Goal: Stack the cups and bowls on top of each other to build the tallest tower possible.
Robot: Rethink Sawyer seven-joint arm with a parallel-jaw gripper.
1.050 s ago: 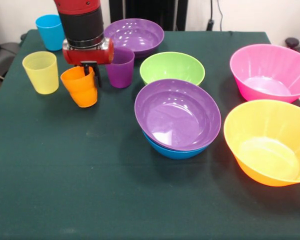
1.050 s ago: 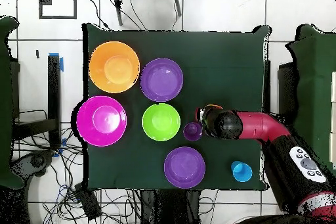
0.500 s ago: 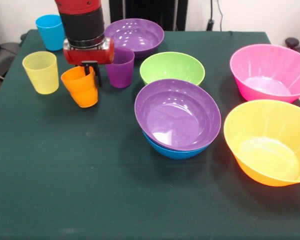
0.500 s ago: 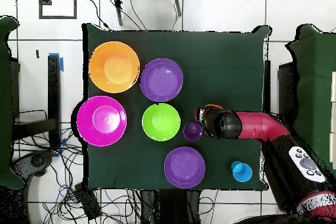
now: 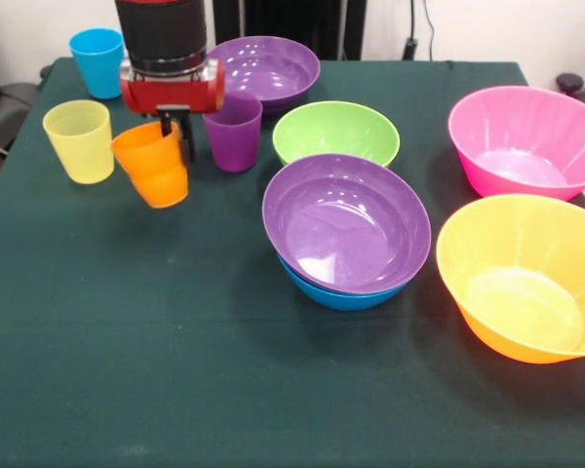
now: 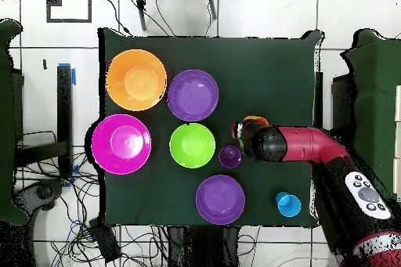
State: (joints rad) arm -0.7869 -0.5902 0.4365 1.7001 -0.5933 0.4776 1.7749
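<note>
Front view: small orange plastic cup (image 5: 153,162) between yellow plastic tumbler (image 5: 79,140) on left and purple plastic tumbler (image 5: 233,131) on right.

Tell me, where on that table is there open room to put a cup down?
The wide near strip of green cloth, in front of the orange cup and the purple-on-blue tower, is bare. The far half is crowded with cups and bowls.

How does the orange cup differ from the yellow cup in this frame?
The orange cup is held by the claw, tilted and lifted off the table; the yellow cup stands upright on the table, untouched. The orange cup is an opaque, deeper colour, while the yellow cup looks paler and slightly translucent. Both are small tapered tumblers with the mouth up, side by side.
</note>
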